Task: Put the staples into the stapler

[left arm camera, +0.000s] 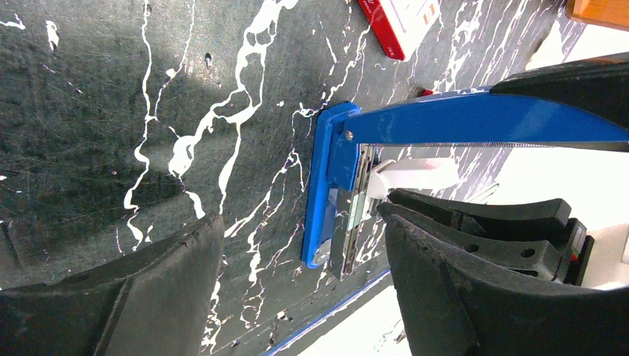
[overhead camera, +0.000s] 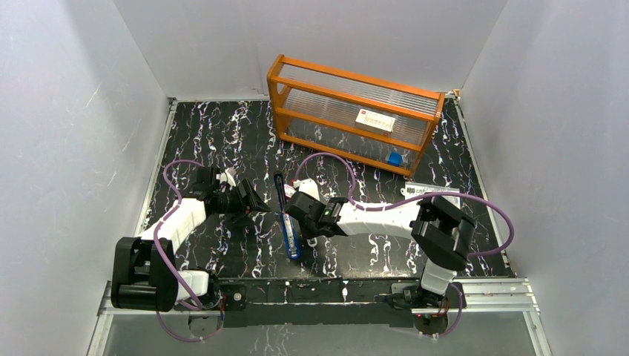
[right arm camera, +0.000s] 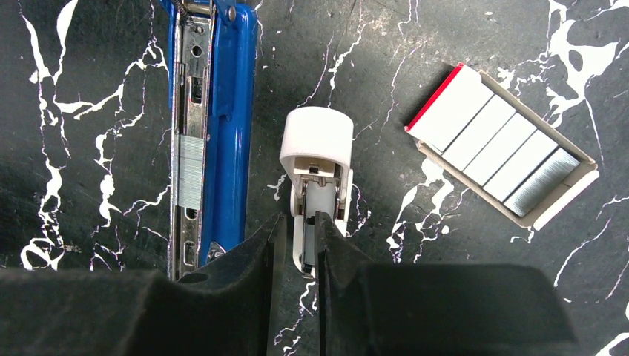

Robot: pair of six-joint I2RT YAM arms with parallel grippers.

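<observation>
With staples (right arm camera: pixel 190 172) lying in the stapler (right arm camera: pixel 231 111) channel at 9 o'clock of the white piece (right arm camera: pixel 317 137), left tool (left arm camera: pixel 300 219) spread apart, right tool (right arm camera: pixel 300 219) slightly open, confirm flat seating, then close stapler slowly.

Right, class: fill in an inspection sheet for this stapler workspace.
Surface: black marbled mat.
Job's things: stapler open, one strip of staples in its channel; more strips in box.
Clutter: white object; orange rack at the back.
Grippers: left gripper open, facing stapler; right gripper slightly open, tips at white object's end.
Cables: purple cables looping over mat.
Surroundings: grey walls.
</observation>
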